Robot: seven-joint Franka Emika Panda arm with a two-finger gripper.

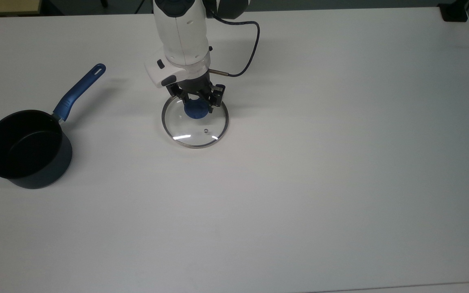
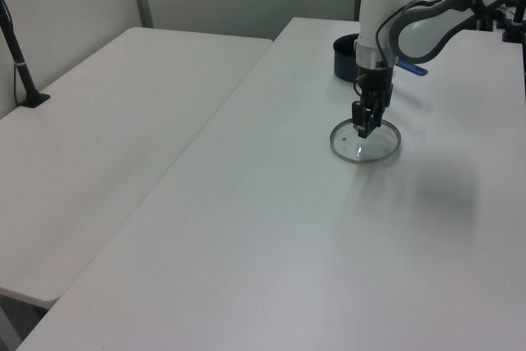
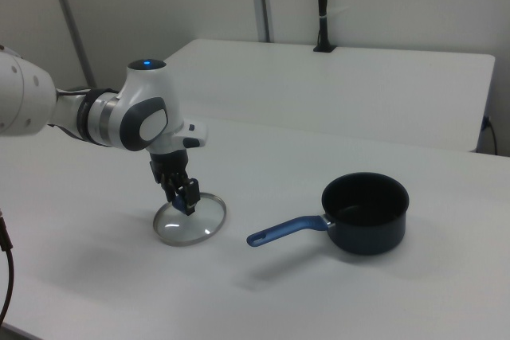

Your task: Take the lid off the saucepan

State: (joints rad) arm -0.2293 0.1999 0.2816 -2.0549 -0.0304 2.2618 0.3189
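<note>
The lid (image 1: 196, 132), a clear glass disc with a metal rim and a blue knob (image 1: 196, 110), is slightly tilted just over the white table (image 1: 320, 162), a good distance to the top view's right of the saucepan. My gripper (image 1: 196, 104) points straight down over it, its black fingers around the knob. In the left view the lid (image 2: 364, 145) sits under the gripper (image 2: 362, 127); the right view shows the lid (image 3: 191, 225) and gripper (image 3: 182, 199) as well. The saucepan (image 1: 23, 148) stands uncovered, its black inside bare, its blue handle (image 1: 79, 91) pointing up-right.
A black clamp (image 1: 454, 12) sits at the table's far right corner in the top view. A dark cable (image 1: 250, 49) loops from my wrist. A second white table (image 2: 107, 121) adjoins on the left view's left, with a black post (image 2: 20, 63) on it.
</note>
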